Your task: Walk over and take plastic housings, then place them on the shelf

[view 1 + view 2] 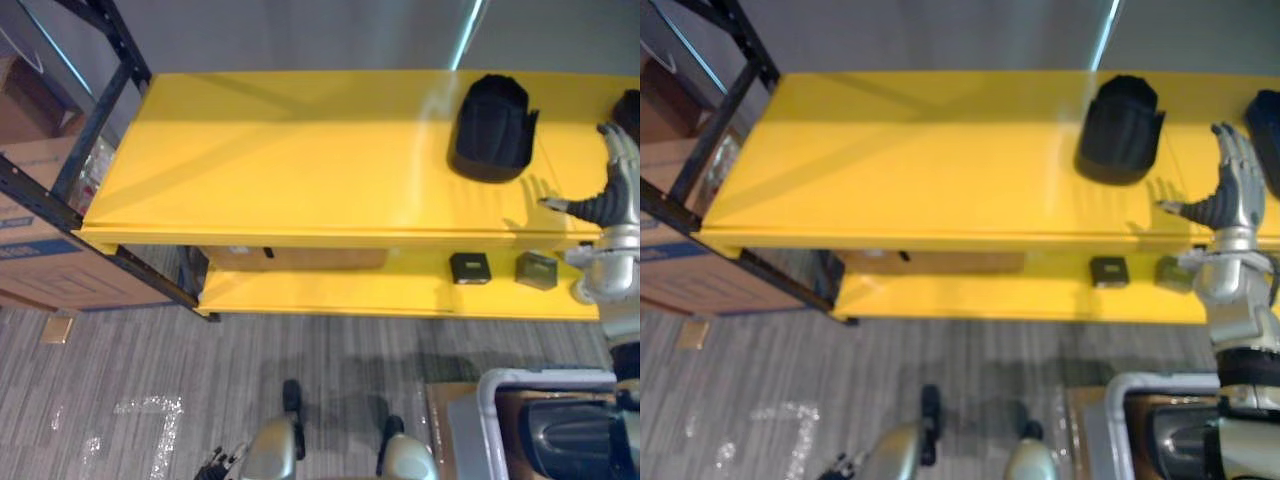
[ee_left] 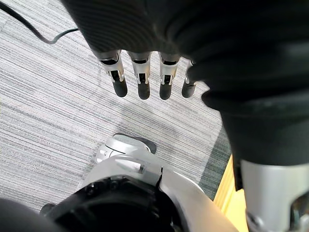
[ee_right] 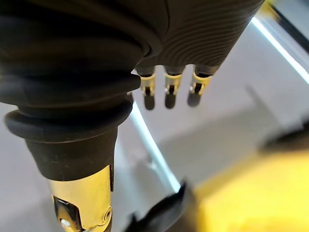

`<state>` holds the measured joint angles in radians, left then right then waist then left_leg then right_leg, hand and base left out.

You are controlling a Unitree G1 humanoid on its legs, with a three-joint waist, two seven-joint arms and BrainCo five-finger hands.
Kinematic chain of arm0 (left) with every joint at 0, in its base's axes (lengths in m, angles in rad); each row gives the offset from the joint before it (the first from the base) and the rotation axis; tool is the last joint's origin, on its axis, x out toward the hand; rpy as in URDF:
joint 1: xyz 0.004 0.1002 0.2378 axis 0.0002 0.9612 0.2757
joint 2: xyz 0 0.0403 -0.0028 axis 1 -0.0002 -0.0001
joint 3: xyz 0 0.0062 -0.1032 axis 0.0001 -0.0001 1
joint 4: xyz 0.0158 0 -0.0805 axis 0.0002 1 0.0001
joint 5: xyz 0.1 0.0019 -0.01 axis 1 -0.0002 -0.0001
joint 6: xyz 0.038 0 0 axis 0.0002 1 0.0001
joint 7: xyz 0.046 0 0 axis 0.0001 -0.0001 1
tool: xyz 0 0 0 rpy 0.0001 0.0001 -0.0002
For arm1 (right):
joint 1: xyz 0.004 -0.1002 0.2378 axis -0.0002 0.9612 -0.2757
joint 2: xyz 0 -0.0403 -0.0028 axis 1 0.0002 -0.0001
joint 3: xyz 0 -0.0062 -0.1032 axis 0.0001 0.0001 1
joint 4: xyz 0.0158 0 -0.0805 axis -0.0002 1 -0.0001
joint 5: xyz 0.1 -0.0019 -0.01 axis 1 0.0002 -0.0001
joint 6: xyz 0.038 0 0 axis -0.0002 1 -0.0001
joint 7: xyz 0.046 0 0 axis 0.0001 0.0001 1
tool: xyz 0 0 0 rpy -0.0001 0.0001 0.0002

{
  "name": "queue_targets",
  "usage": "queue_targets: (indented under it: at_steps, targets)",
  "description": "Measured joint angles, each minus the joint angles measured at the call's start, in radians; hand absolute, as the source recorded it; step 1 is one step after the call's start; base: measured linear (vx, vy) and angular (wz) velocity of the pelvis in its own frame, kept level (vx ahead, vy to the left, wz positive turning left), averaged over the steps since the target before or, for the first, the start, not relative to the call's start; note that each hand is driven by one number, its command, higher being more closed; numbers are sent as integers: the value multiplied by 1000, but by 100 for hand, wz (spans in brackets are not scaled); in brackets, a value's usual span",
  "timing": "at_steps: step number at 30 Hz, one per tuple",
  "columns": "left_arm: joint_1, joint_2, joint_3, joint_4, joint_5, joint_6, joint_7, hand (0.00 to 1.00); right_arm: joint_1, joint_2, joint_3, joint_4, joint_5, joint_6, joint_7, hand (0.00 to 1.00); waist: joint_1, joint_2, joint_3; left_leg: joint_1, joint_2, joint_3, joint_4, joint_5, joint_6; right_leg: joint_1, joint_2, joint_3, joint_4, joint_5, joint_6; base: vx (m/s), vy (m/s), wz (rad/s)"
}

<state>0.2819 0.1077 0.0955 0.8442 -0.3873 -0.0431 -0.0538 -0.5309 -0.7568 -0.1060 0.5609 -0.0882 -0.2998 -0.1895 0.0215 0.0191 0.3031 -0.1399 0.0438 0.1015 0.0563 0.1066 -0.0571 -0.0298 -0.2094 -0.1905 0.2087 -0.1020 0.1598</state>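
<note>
- Yellow shelf point(image 1: 300, 170): the wide top board fills the middle of the head views, with a lower yellow board point(image 1: 330, 292) under it.
- Grey carpet point(image 1: 150, 380) in front of the shelf.
- Cardboard boxes point(image 1: 40, 240) stacked at my left, behind a black rack frame point(image 1: 100, 110).
- Grey bin point(image 1: 492, 400) at lower right, close to me, with something dark inside; can't tell what.
- Black plastic housing point(image 1: 492, 128) sits on the top board, right of centre, toward the back.
- Second black plastic housing point(image 1: 1266, 125) is on the same board at the far right, cut off by the view's edge.
- My right hand point(image 1: 1237, 190) is raised over the top board's front edge, between the two housings and touching neither. The fingers are straight, the thumb is out to the side, and it's empty.
- My left hand point(image 2: 143, 79) hangs over the carpet, fingers straight and loose, nothing in it.
- Two small dark boxes point(image 1: 469, 267) sit side by side on the lower board, below the first housing.
</note>
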Motion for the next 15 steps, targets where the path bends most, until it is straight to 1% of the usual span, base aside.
queue_targets:
  at_steps: [1, 2, 3, 4, 5, 7, 8, 10, 14, 15]
  targets:
    - [-1, 0, -1, -1, 0, 0, -1, 0, -33, 36, -2, 0, 84, 0, 49, 0, 0, 4, -2, 21, -1, 2, -34, 15, -2, 6, 0, 0, -1, 0, 0, 5, -5, -5]
    - [-1, 0, -1, -2, 0, 0, -1, 0, -45, 50, -7, 0, 120, 0, 72, 0, 0, 5, -3, 30, -1, 2, -45, 21, -3, 10, 1, 0, -1, 0, 0, 0, 0, 0]
    - [-1, 0, -1, -1, 1, 0, -1, 0, -62, 77, -22, 0, 184, 1, 116, 0, 5, 7, -4, 47, -1, 2, -67, 30, -4, 17, 2, -1, -2, -1, -1, 0, 0, 0]
    - [-1, -1, -1, -1, 2, 0, -2, 0, -73, 91, -30, 0, 214, 2, 141, 0, 12, 10, -5, 54, -1, 3, -81, 36, -5, 18, 2, -1, -1, -2, -3, 0, 0, 0]
    - [-1, -2, -1, -1, 2, 0, -5, 0, -86, 101, -36, 0, 265, 3, 181, 0, 20, 11, -6, 64, -1, 2, -99, 44, -9, 18, 3, -1, 0, -3, -3, 0, 0, 0]
    - [0, -2, 0, 1, 4, 2, -6, 0, -100, 128, -43, 0, 311, 5, 231, 0, 22, 11, -6, 79, -1, -3, -122, 57, -8, 27, 3, -4, 1, -3, -3, 26, -3, 6]
    - [0, -3, 0, 1, 5, 2, -7, 0, -112, 147, -44, 0, 311, 17, 251, 0, 26, 11, -6, 89, -2, -4, -131, 59, -9, 32, 2, -5, 1, -5, -4, 26, -2, 6]
    - [-1, -5, 0, 0, 7, 2, -7, 0, -130, 173, -44, 0, 310, 24, 270, 0, 28, 11, -6, 93, -3, -4, -134, 63, -6, 33, 2, -6, 6, -8, -4, 0, 0, 0]
    - [-1, -8, -1, 1, 12, 2, -7, 0, -152, 208, -41, 6, 314, 25, 288, 0, 33, 12, -6, 97, -3, -6, -135, 63, -6, 40, 3, -9, 7, -9, -5, 6, -1, 1]
    - [-1, -8, -1, 1, 12, 2, -7, 0, -154, 220, -39, 9, 331, 25, 305, 0, 33, 12, -6, 105, -3, -9, -135, 63, -6, 51, 2, -17, 6, -10, -5, 17, -9, 8]
